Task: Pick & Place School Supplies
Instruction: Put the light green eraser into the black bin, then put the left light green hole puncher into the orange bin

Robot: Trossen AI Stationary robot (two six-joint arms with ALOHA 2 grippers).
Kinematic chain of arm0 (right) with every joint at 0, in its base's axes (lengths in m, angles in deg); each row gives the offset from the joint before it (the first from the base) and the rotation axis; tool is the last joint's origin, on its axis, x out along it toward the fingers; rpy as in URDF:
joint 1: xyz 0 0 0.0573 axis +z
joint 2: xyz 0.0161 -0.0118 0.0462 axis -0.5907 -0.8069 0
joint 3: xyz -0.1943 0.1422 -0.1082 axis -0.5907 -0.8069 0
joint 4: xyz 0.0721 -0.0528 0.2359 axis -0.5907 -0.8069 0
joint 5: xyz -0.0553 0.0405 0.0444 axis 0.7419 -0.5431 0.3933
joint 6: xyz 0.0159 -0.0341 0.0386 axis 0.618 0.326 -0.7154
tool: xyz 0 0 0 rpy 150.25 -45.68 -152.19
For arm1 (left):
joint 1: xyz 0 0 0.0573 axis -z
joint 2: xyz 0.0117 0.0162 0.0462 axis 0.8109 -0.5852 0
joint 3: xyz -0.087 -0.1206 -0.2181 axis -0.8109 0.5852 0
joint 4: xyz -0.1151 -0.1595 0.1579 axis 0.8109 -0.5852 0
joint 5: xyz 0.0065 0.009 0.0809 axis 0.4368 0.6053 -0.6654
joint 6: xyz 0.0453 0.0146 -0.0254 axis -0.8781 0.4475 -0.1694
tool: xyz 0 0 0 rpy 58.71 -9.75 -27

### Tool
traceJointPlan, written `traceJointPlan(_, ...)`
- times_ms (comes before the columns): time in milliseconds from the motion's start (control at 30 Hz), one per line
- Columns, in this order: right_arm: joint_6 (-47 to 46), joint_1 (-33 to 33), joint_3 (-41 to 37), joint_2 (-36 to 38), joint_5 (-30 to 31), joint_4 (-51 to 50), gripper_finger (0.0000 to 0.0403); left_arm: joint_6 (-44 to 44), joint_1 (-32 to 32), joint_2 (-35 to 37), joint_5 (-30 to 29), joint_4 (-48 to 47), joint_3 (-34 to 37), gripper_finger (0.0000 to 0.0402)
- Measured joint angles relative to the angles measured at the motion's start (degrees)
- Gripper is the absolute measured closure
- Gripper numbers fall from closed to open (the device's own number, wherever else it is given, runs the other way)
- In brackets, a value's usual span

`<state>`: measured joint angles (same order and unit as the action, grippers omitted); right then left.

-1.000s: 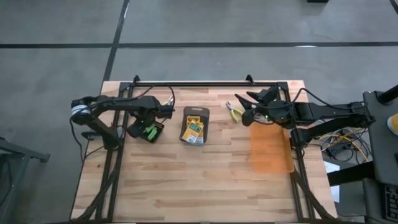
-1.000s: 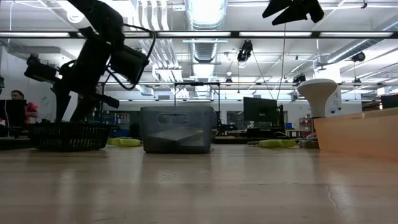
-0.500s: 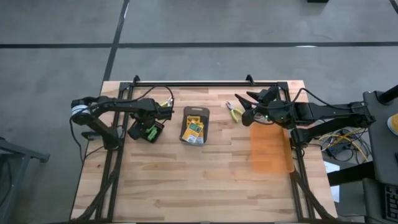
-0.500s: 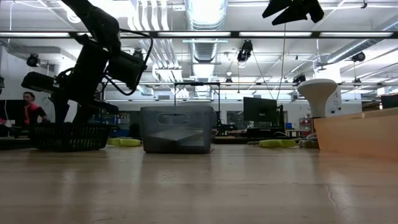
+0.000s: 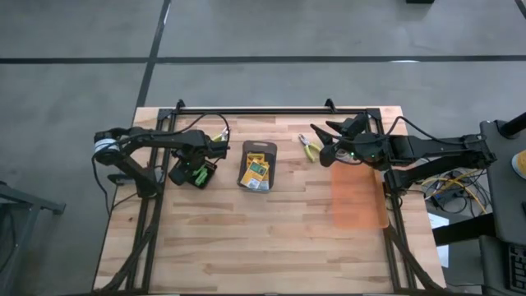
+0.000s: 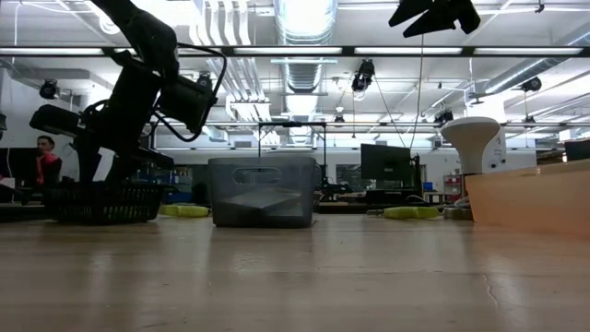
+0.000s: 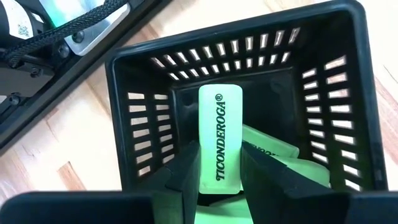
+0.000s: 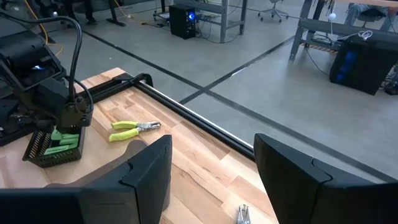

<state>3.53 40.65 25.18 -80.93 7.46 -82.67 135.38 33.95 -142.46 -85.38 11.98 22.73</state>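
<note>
In the high view the nearest part of the table (image 5: 246, 247), the lower half of the frame, is bare wood, with an orange mat (image 5: 358, 198) at lower right of centre.

Mid-frame, left of centre, the left gripper (image 5: 200, 168) hangs over a black slotted basket (image 5: 192, 174). The left wrist view looks down into this basket (image 7: 348, 81): the fingers (image 7: 186, 171) are clamped on an upright light-green stick (image 7: 219, 140) printed TICONDEROGA, held inside the basket, with more green sticks (image 7: 273, 152) lying on the bottom beside it.

At frame centre sits the grey tray (image 5: 258, 166), holding yellow-and-green crayon boxes (image 5: 256, 173). In the low view the tray (image 6: 261, 191) stands centre, the basket (image 6: 103, 201) at left under the left arm.

To the right of the tray, the right gripper (image 5: 323, 136) hovers with its fingers spread apart and nothing between them. It is just beside a pair of pliers (image 5: 311, 149), which lies on the wood at upper centre-right.

Farther back, a second pair of pliers (image 5: 220, 133) lies near the table's far edge, upper left of the tray; the right wrist view shows it (image 8: 133, 129) flat on the wood, near the basket (image 8: 55, 144).

In the low view a person (image 6: 43, 161) shows at far left, in the room beyond.
</note>
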Motion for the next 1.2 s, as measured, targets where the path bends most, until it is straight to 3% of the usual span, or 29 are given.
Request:
traceJointPlan(367,0.0,0.0,0.0,0.01,0.0,0.0,0.0179,-0.34,-0.31,0.0,1.26,-1.3,0.0,0.029)
traceJointPlan(700,0.0,0.0,0.0,0.01,0.02,0.0,0.0179,0.26,-0.31,0.0,2.14,-1.77,0.0,0.0215)
traceJointPlan(1000,0.0,0.04,0.0,0.02,0.0,0.0,0.0179,-0.31,-0.31,0.53,2.09,-1.85,-1.4,0.0206)
traceJointPlan(1200,0.0,0.03,0.0,0.01,0.01,0.0,0.0179,-2.5,-0.31,1.41,-3.84,-7.33,-6.75,0.0206)
